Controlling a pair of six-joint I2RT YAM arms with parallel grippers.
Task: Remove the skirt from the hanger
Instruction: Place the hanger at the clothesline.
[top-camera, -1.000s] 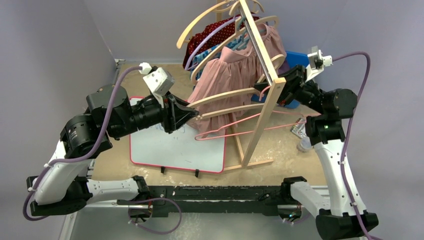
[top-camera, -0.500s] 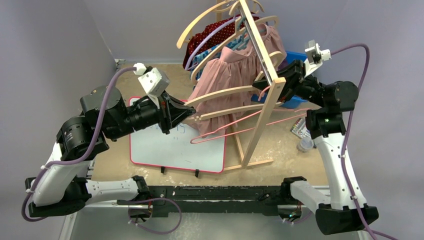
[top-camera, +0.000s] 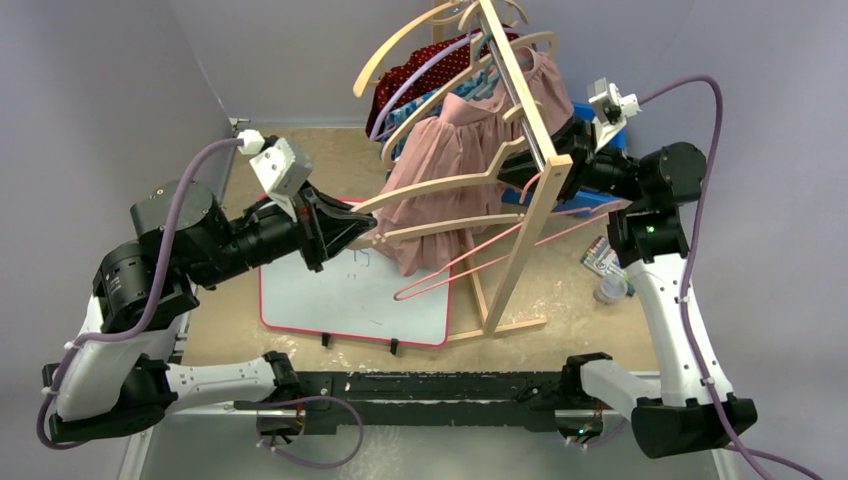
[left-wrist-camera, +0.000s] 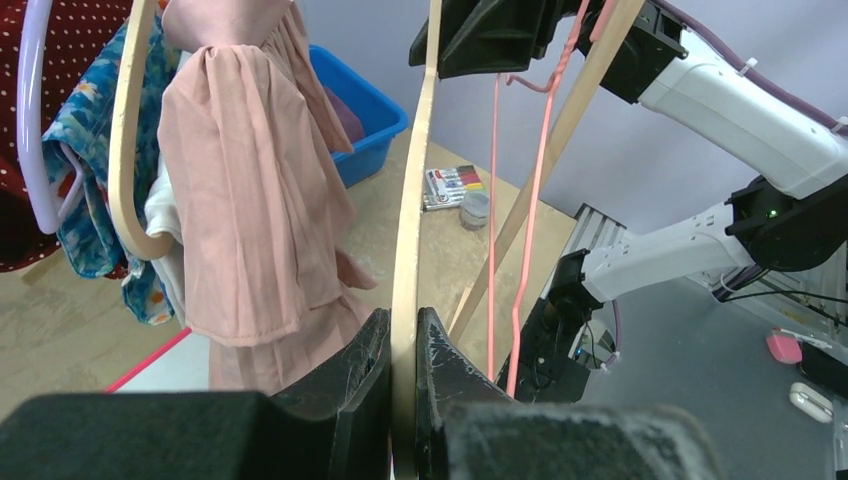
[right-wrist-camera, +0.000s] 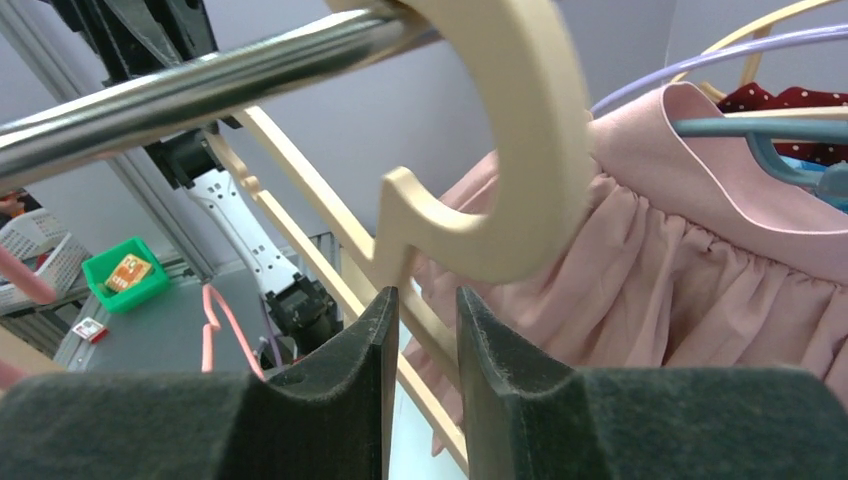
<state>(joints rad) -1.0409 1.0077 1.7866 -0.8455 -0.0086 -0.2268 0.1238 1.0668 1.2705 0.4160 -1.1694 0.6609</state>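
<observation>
Left tool (top-camera: 371, 234) pinching wooden hanger (top-camera: 432, 187), drawn further left, right tool (right-wrist-camera: 421, 302) now slightly spread, no skirt on the held hanger

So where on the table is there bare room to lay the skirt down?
Bare tabletop lies front right, between the wooden rack and the right arm; another strip back left, behind the whiteboard. Crowded: under the hangers, and by the markers and jar.

Skirt (top-camera: 450, 160) hangs on rack (top-camera: 530, 210); whiteboard (top-camera: 340, 300) left of rack; bin (top-camera: 585, 112) behind.
</observation>
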